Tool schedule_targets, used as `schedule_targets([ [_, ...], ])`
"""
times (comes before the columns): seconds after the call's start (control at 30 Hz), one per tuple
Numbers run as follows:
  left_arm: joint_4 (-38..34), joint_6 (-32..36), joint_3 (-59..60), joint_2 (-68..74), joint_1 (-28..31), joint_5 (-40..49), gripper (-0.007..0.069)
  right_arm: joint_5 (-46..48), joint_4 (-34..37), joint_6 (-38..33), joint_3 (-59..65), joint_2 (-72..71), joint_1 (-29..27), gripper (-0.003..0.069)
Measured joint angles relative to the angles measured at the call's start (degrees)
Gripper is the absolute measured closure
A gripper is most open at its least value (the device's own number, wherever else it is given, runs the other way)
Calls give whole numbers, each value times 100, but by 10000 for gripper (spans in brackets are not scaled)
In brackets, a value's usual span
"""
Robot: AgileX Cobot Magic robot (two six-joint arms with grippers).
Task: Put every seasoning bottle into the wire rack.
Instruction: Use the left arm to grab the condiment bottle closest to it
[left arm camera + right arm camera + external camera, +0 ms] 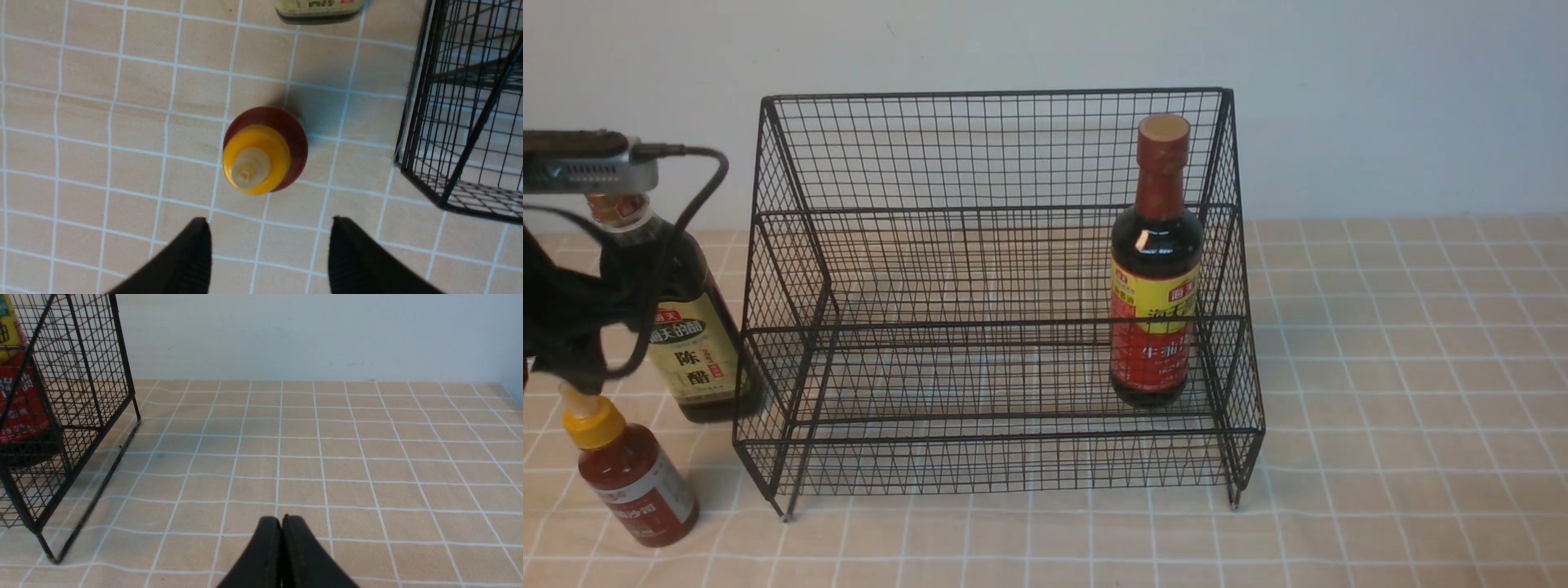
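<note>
The black wire rack (pixel 996 212) stands mid-table. The tall dark bottle with red neck and red-yellow label (pixel 1156 269) stands upright inside it at the right end of the middle tier; part of it shows in the right wrist view (pixel 16 400). The tall dark bottle with cream label (pixel 690 335) stands on the table left of the rack. The small red bottle with yellow nozzle cap (pixel 633 474) stands in front of it. My left gripper (pixel 269 228) is open above the table, just short of the small red bottle (pixel 265 151). My right gripper (pixel 282 522) is shut and empty, right of the rack (pixel 73 388).
A checked tan tablecloth (pixel 1405 392) covers the table up to a white wall (pixel 1380 98). My left arm's wrist camera and black cable (pixel 596 245) hang in front of the cream-label bottle. The rack's corner (pixel 461 106) lies close beside the small bottle.
</note>
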Motion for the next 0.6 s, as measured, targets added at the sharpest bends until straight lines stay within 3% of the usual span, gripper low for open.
schedule_targets([
  [0.13, -64, -196, -358, 411, 175, 22, 133, 0, 0, 0, 0, 0, 0, 672],
  [0.33, -247, -267, -409, 803, 648, 22, 113, 0, 0, 0, 0, 0, 0, 672],
  [0.6, -503, 90, -409, 1048, 685, 22, 113, 0, 0, 0, 0, 0, 0, 672],
])
